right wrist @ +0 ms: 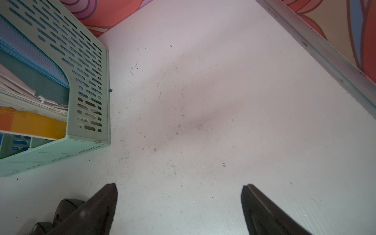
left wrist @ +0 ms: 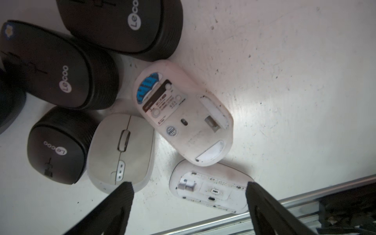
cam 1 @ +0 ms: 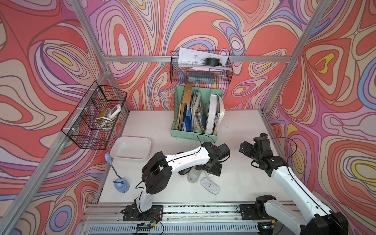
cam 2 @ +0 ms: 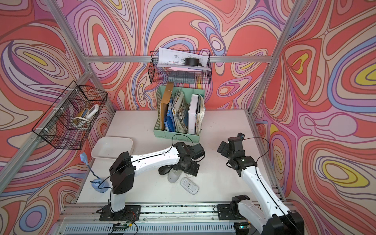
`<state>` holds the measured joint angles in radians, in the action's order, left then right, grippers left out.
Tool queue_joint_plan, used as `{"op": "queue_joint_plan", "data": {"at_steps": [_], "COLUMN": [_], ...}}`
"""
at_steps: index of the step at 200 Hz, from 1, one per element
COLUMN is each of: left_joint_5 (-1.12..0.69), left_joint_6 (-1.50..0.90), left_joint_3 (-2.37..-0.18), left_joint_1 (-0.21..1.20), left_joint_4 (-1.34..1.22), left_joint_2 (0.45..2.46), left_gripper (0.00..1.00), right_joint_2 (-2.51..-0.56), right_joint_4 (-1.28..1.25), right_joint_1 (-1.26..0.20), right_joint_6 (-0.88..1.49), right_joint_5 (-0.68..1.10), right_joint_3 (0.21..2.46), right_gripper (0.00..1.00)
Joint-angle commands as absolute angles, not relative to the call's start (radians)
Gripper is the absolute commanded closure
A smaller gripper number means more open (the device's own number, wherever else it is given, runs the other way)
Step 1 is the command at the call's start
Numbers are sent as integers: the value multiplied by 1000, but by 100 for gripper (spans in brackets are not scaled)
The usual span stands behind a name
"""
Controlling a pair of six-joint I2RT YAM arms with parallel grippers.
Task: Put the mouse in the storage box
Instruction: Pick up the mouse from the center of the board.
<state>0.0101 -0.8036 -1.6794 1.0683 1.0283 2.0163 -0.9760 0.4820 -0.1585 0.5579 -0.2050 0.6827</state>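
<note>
Currently my left gripper (left wrist: pixel 189 189) is spread wide and empty. Upside-down white plastic oval mouse (left wrist: pixel 211 189) lies just below, between my fingertips (left wrist: pixel 122 195), long axis running finger to finger; it probably needs a wrist turn before closing. Shallow white plastic storage box (cam 1: pixel 130 148) sits well off to my left. Right gripper (right wrist: pixel 179 189), also spread, is farther from the mouse.

Mint-green file organizer (cam 1: pixel 184 133) at the back of the white table (cam 1: pixel 240 126), crammed with folders and papers. The black wire basket (cam 1: pixel 177 70) on the wall above it holds loose sheets and a black tape roll (cam 1: pixel 212 61). The left-wall wire basket (cam 1: pixel 89 138) has tape rolls (cam 1: pixel 102 119). A pale blue bendy-stalk thing (cam 1: pixel 122 186) sits near the table's left edge.
</note>
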Motion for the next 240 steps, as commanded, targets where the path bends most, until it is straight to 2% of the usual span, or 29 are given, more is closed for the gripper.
{"op": "queue_joint_plan", "data": {"at_steps": [1, 75, 160, 208, 226, 240], "left_joint_5": [3, 14, 53, 74, 55, 41], "left_joint_6": [-790, -802, -794, -787, -769, -753], "left_joint_3": [-1733, -1812, -1842, -1836, -1844, -1878], "left_joint_1": [1080, 1081, 1075, 1066, 1060, 1055], "left_joint_4": [1072, 1131, 1132, 1124, 1108, 1121], "left_joint_2": [2061, 2184, 2261, 2266, 2273, 2289], "left_gripper": [3, 2, 14, 11, 18, 19], "right_joint_2": [-956, -973, -973, -966, -964, -970], "right_joint_4": [467, 423, 404, 404, 399, 402], "right_joint_1": [-164, -164, -164, -163, -163, -164], "right_joint_6": [539, 538, 539, 544, 544, 544], "right_joint_5": [-221, -179, -158, -149, -148, -148], "right_joint_3": [659, 635, 615, 614, 610, 614], "right_gripper": [3, 3, 3, 3, 3, 3]}}
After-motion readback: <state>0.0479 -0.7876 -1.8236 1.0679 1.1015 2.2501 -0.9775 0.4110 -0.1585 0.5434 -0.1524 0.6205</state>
